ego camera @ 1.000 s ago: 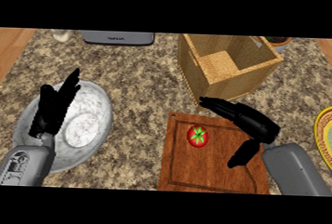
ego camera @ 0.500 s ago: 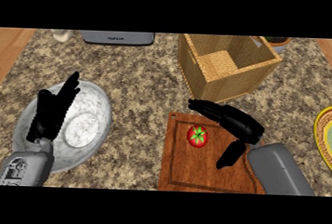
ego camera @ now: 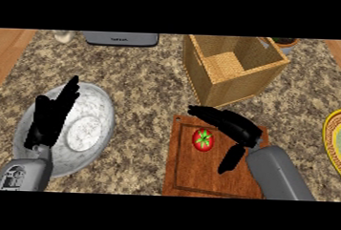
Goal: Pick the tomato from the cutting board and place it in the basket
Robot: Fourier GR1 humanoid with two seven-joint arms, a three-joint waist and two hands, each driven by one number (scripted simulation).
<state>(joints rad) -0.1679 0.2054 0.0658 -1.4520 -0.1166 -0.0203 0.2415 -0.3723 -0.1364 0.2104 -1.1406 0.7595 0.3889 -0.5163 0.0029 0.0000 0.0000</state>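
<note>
R hand (ego camera: 233,126) open over cutting board (ego camera: 192,177), tomato (ego camera: 203,139) just left of palm, btwn fingers + thumb; L hand (ego camera: 52,117) open, far, over bowl (ego camera: 95,133); basket (ego camera: 231,66) beyond board's far edge

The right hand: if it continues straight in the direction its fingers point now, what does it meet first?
The right hand points toward the view's left, its fingers above the tomato. It would probably first cross the cutting board's left edge onto bare counter; the marble bowl lies farther. Height is unclear.
</note>
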